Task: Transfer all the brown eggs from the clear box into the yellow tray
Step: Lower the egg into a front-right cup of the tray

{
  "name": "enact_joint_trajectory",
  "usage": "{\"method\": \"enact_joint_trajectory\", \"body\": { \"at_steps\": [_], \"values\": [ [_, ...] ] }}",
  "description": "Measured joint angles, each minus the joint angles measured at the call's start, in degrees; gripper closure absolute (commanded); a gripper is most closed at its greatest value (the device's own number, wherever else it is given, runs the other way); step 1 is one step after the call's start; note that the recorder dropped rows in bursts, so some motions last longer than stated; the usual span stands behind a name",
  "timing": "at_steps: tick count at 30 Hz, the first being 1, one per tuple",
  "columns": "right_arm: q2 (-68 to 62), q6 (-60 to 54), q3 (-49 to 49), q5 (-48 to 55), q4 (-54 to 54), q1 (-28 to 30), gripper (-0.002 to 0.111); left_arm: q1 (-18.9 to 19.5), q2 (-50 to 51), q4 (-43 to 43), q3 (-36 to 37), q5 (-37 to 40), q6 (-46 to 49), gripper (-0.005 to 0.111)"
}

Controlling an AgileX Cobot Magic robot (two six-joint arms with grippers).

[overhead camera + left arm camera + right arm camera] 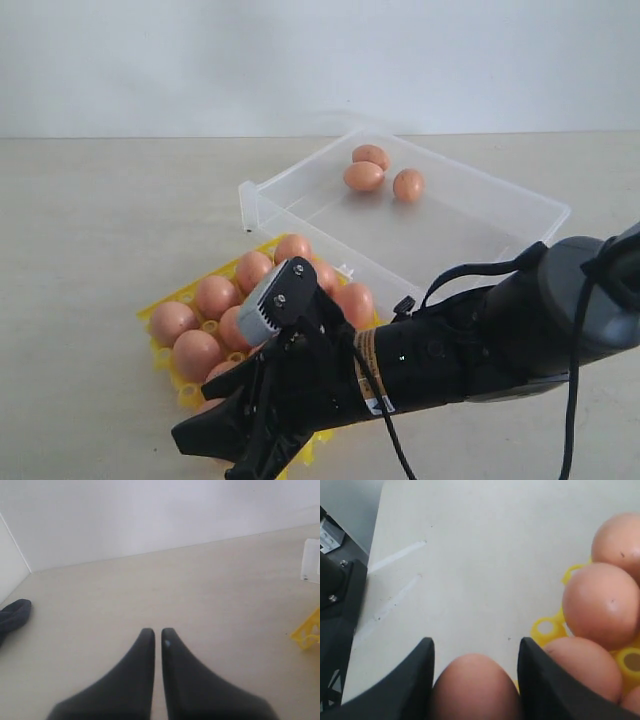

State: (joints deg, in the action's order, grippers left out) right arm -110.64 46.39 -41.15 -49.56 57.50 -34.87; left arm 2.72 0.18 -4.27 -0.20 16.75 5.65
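Although the left gripper [157, 632] falls outside the exterior frame, its own wrist camera shows two black fingers [135, 680] drawn together to a hairline slit with nothing between them, above the bare table [100, 595].

In the lower left of the exterior frame sits the yellow tray [162, 357]. It is bright yellow plastic, an openwork grid of ring-shaped cups with pegs between. Brown eggs [216, 296] fill its cups. They are smooth, matte ovals, orange-brown to pinkish tan, and two seen in the right wrist view carry a faint dark speck. Nine can be counted in the tray with confidence. The black right arm [450, 345], entering from the lower right of the frame, hides the tray's lower corner.

The right gripper [476, 650] hangs at the tray's lower-left edge. Its jaws are parted only as far as the held egg [472, 690] between them, and both fingers press its flanks. Whether that egg already rests in a cup cannot be told.

Right of centre, in the upper half of the exterior frame, lies the clear box [450, 235], a shallow transparent bin with low walls and a flanged rim, one corner just beside the tray. Three more brown eggs [363, 176] lie clustered toward its upper end. Two overlap in view and the third is near them.
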Motion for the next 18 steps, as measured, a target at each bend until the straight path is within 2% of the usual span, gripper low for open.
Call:
{"method": "enact_joint_trajectory", "body": {
  "at_steps": [12, 18],
  "values": [
    [0.2, -1.6, 0.0, 0.5, -1.4, 0.0, 0.108, 0.0, 0.0, 0.0, 0.0, 0.0, 0.0, 0.103],
    [2.2, -9.1, 0.0, -0.3, -3.7, 0.0, 0.108, 0.0, 0.0, 0.0, 0.0, 0.0, 0.0, 0.103]
  ]
}}
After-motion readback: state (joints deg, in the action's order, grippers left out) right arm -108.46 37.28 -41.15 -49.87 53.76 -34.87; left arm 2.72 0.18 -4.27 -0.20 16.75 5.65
